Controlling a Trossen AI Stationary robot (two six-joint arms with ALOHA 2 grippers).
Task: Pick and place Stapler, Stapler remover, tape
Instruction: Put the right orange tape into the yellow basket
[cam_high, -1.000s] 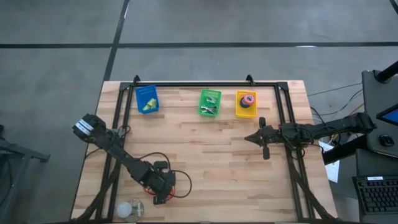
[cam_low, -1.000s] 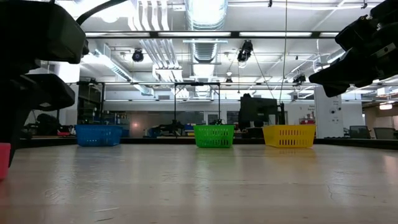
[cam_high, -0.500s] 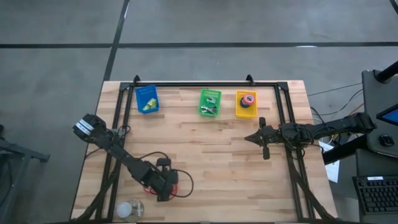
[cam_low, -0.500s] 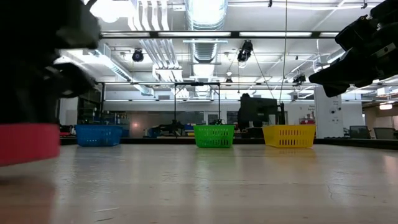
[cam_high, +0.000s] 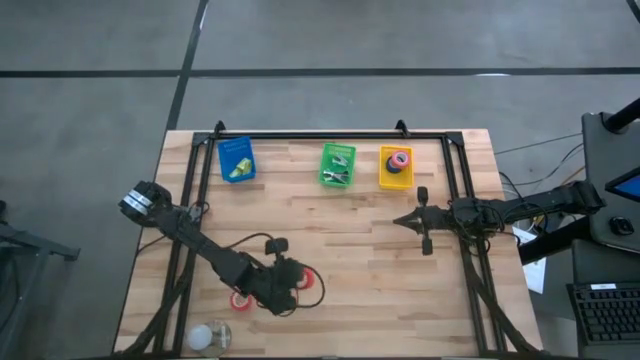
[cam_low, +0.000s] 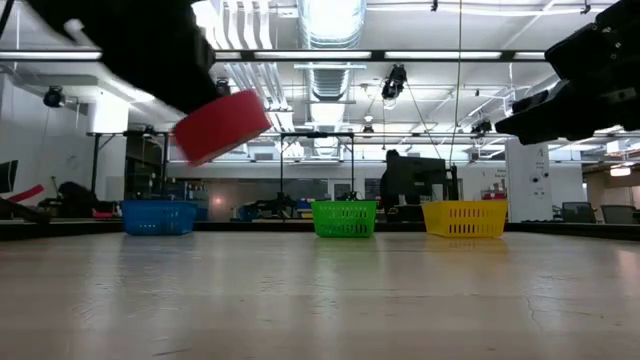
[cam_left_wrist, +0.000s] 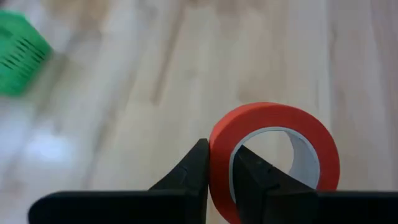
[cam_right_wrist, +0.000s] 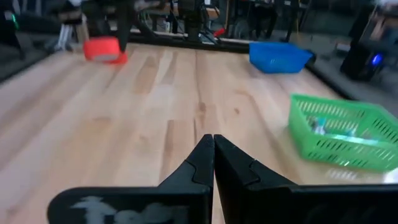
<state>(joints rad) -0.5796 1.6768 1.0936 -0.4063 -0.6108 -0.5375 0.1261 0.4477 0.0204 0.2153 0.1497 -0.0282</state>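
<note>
i've got l hand (cam_left_wrist: 219, 163) clamped on a red tape roll (cam_left_wrist: 273, 155), lifted off surface (cam_high: 360, 250); r hand (cam_right_wrist: 212, 154) pinched shut, empty, near yellow basket (cam_high: 396, 167).

bench (cam_high: 360, 250): I see pale wood planks | far edge: blue basket (cam_high: 237, 160), green basket (cam_high: 337, 165), yellow basket (cam_high: 396, 167) | near left: red tape roll (cam_high: 240, 299), white roundish object (cam_high: 203, 336)

Lighting even, bright overhead; ceiling strip lights (cam_low: 325, 20) blown out in low view. Arms near-black silhouettes against them. Soft shadows on wooden table (cam_high: 340, 250). Motion blur on red tape roll (cam_low: 221, 125) in low view. Left wrist background smeared, green basket (cam_left_wrist: 18, 53) soft. Right wrist far field defocused.
</note>
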